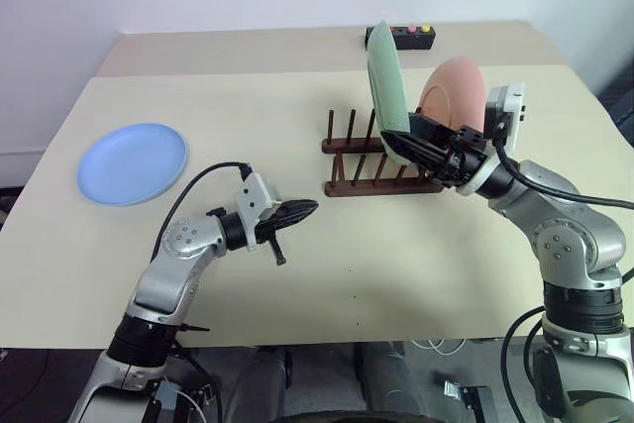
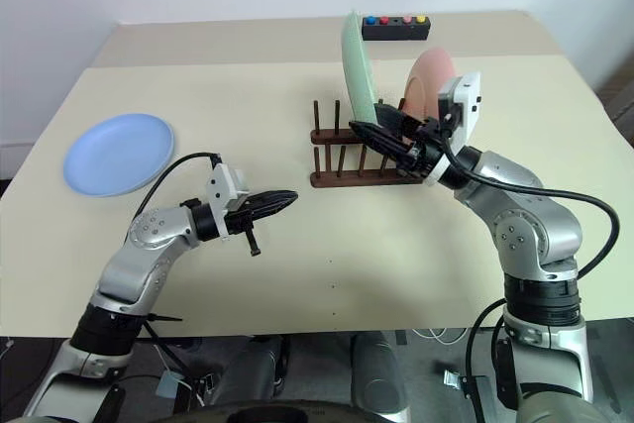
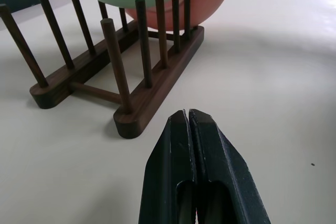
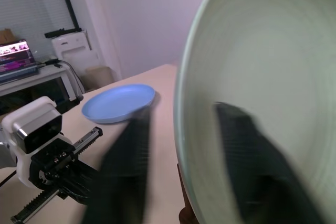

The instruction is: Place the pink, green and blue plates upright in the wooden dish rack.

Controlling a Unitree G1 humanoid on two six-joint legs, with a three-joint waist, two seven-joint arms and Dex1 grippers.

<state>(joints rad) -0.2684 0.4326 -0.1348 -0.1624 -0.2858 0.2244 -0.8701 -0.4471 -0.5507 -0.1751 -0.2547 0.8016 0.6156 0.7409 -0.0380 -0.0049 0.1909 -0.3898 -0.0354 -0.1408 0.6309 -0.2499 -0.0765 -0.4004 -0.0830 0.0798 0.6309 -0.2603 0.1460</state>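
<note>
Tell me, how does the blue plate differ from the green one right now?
The blue plate lies flat on the table, far from the wooden dish rack; the green plate stands upright in it. Nothing is near the blue plate; the right gripper straddles the green plate's edge. Both look alike in shape.

It looks like a lab or office: a plain beige bench (image 1: pixel 297 284) against bare white walls, a lit laptop (image 4: pixel 18 56) and white equipment on a side desk.

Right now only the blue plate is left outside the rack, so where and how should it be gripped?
Grip the blue plate at its raised rim, on the edge nearest the robot. It lies flat on the table, so one finger must slide under the lip.
</note>
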